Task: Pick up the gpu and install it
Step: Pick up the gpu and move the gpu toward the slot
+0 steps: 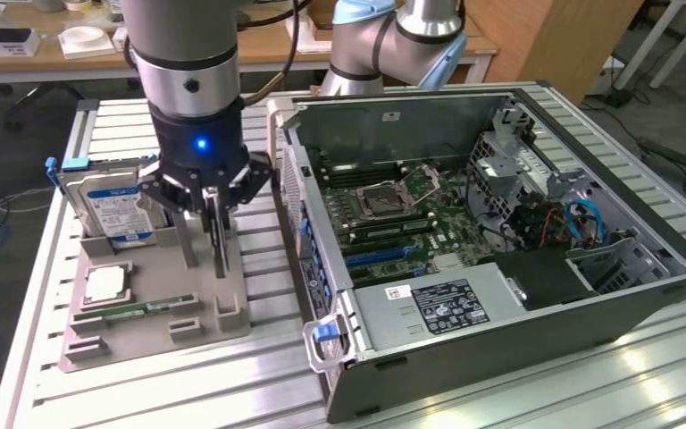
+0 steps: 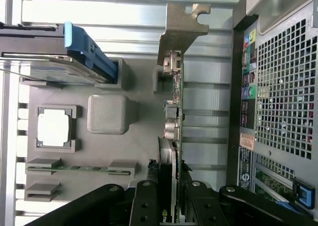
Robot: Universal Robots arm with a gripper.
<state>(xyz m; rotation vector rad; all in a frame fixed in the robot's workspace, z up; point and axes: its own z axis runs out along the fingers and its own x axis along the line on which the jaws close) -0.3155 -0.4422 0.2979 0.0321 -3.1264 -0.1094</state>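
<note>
The gpu (image 1: 217, 248) is a thin dark card standing on edge in the grey holder tray (image 1: 153, 335), to the exterior view's left of the open computer case (image 1: 439, 313). My gripper (image 1: 210, 201) comes straight down over it. In the wrist view the card (image 2: 177, 112) runs away from me with its pale metal bracket (image 2: 180, 25) at the far end, and my gripper (image 2: 169, 188) is shut on the near end with a black finger (image 2: 147, 201) pressed against each face. I cannot tell whether the card has left its slot.
The tray also carries a silver hard drive with a blue label (image 1: 111, 207), a CPU (image 1: 104, 284) and a green memory stick (image 1: 140, 310). Inside the case the motherboard (image 1: 397, 210) lies exposed. A second arm (image 1: 397, 40) stands behind the case.
</note>
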